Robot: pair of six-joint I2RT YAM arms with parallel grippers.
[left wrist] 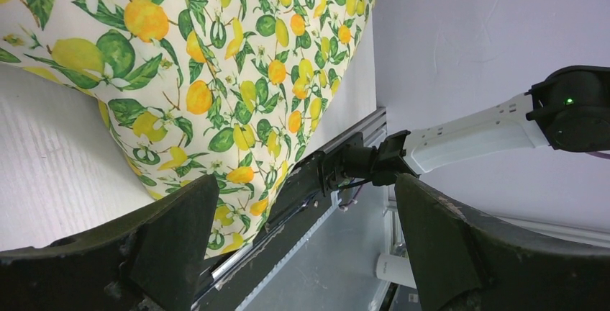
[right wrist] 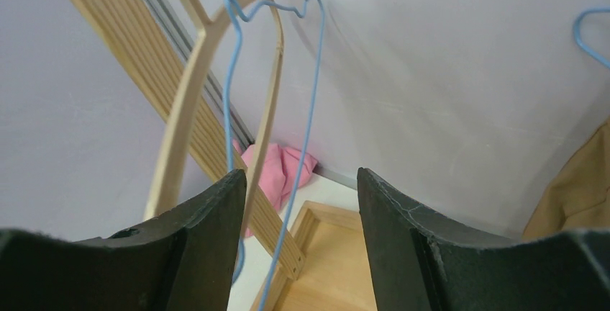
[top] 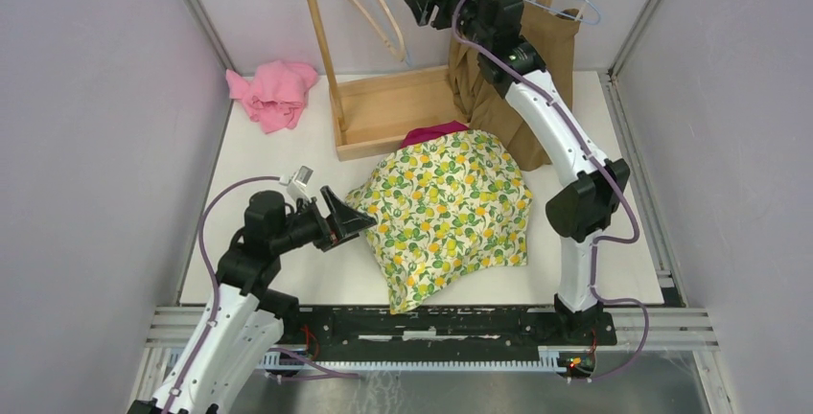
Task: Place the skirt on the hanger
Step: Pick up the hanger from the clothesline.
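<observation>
The right gripper (right wrist: 302, 178) stands with its dark, matte jaws apart, closed on nothing. One thin strand of a blue wire hanger (right wrist: 309, 88) drops beyond the fingertips. At 10 o'clock from the jaws hangs a pale wooden hanger (right wrist: 176, 131), smooth and curved, its lower end hidden behind the left finger. Both hangers hang beside the ribbed upright post of a light wooden rack (top: 321, 45), whose boxy base lies at 12 o'clock on the table (top: 288, 160). A crumpled pink cloth (top: 273, 93) lies at 10 o'clock on the table. A brown garment (top: 546, 50) hangs in soft folds at 3 o'clock from the gripper. The right arm (top: 551, 126) is raised high and stretched toward the far wall, its white links rising from the base at 5 o'clock.

The left gripper (left wrist: 306, 181) is spread as wide as it goes and holds nothing. Its fingertips point toward 3 o'clock, just beside the near left edge of the skirt (top: 451, 208). The skirt lies off the hanger, in a loose heap at the centre of the white table. It is cream cotton printed with yellow lemons, green limes and leaves. A strip of magenta fabric (top: 433, 132) shows at its far edge. The left arm (top: 225, 328) is bent low, with its forearm level above the table.
</observation>
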